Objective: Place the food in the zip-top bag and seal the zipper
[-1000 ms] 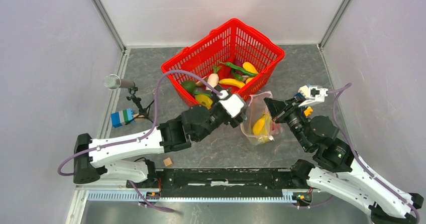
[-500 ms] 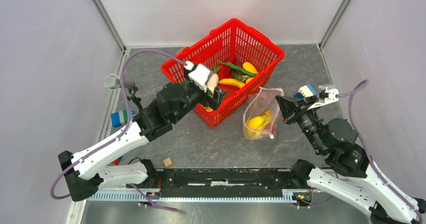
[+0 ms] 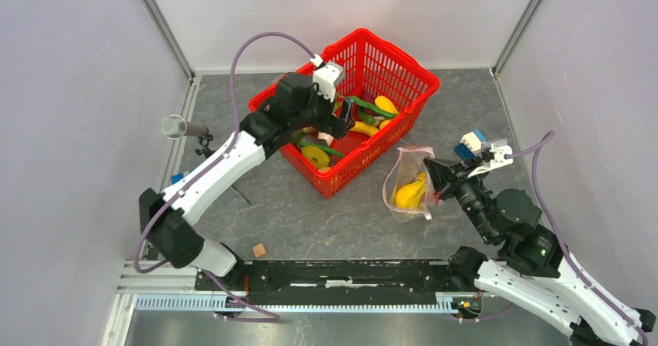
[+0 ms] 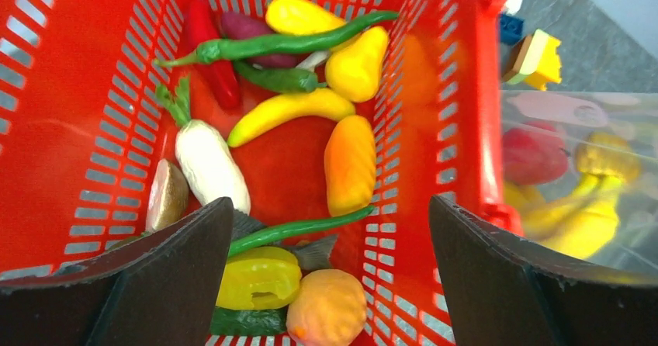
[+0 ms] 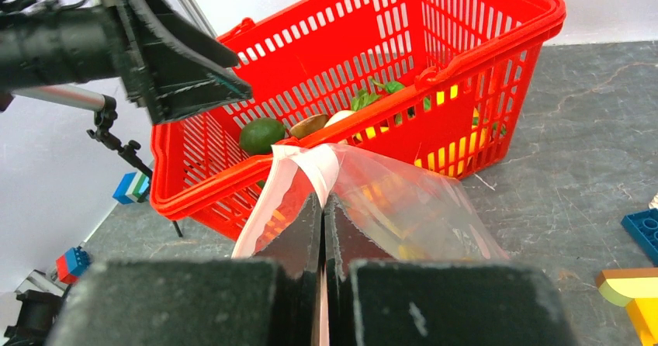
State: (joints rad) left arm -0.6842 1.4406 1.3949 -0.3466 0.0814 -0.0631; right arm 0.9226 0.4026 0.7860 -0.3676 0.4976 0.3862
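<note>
Left wrist: your left gripper point(image 4: 330, 202), jaws wide, over red basket point(image 4: 70, 67) of food point(image 4: 349, 164).
Your right gripper point(image 5: 323, 200) pinches zip-top bag point(image 5: 411, 206) rim.

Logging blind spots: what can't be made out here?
Zip-top bag contents: too small in top view, blurred behind plastic in left wrist view.
Bag mouth, sealed or not: right wrist view, shut right pincer partly covers it.
Food at near end of red basket: left wrist view, left pincer hides it.
</note>
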